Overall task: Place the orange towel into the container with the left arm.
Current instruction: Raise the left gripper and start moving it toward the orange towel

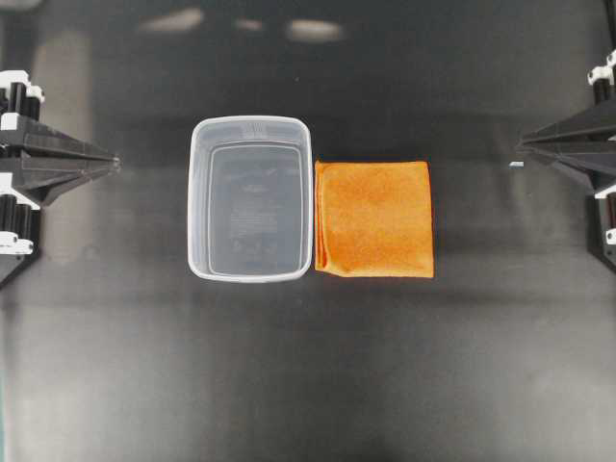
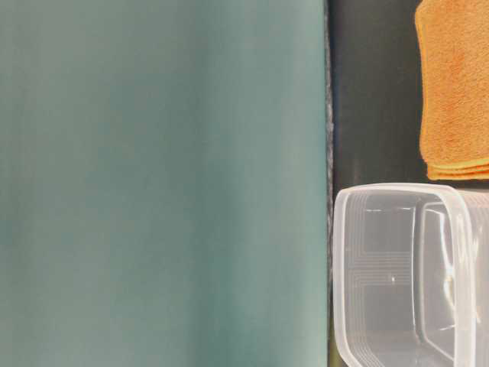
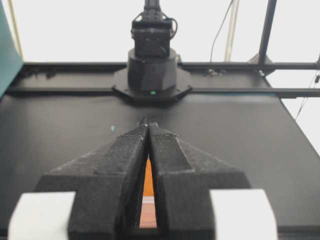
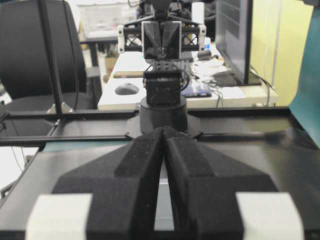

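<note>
two grippers wait at the table's ends, the left gripper [image 1: 114, 164] and the right gripper [image 1: 521, 145] both pinched closed on nothing. between them the orange towel [image 1: 374, 218], folded square with layered edges, lies flat, touching the right side of the container [image 1: 250, 198], a clear, empty tub. beneath is a matte black table [image 1: 308, 375]; beyond, a desk [image 4: 125, 92] and office chair [image 4: 30, 50].

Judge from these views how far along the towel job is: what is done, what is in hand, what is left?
Done: nothing yet. The orange towel lies folded on the table, right beside the container, which holds nothing.
In hand: nothing. The left gripper is shut and parked at the table's left edge; the right gripper is shut at the right edge.
Left: reaching past the container, grasping the towel, placing it inside.
</note>
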Robot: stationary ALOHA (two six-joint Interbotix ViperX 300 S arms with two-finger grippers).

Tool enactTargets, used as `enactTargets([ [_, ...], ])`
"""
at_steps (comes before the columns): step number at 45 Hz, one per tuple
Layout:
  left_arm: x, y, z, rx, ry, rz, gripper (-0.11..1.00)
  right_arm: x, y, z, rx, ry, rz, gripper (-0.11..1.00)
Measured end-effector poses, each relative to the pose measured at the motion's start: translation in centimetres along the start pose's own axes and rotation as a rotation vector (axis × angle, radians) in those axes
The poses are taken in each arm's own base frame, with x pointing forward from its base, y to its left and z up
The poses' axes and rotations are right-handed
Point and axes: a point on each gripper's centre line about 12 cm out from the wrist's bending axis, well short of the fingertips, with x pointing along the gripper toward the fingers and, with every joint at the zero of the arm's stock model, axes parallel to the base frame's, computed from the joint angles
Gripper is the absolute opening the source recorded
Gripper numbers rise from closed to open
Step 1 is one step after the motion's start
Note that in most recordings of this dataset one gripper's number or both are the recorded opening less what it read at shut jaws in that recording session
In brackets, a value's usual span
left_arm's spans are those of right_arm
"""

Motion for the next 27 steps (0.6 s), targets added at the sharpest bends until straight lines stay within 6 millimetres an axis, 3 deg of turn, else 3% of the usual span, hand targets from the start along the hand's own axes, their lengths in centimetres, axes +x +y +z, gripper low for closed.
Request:
enactTargets([
  [3,0.1,-0.1,-0.3,-0.005,0.02,-0.007,0.01,0.0,0.0,-0.1,0.002,0.003,0.001,0.05],
  [5,0.5,-0.2,-0.7,-0.006,0.055,-0.013,0.0,0.0,0.0,-0.3,0.003,0.017,0.001,0.0],
  [10,1.7,-0.4,-1.0,-0.012,0.124,-0.021,0.0,-0.1,0.0,-1.0,0.006,0.064,0.0,-0.01],
  [27,8.2,-0.6,0.7,0.016,0.405,-0.021,0.0,-0.3,0.0,-2.1,0.041,0.169,-0.003,0.0],
])
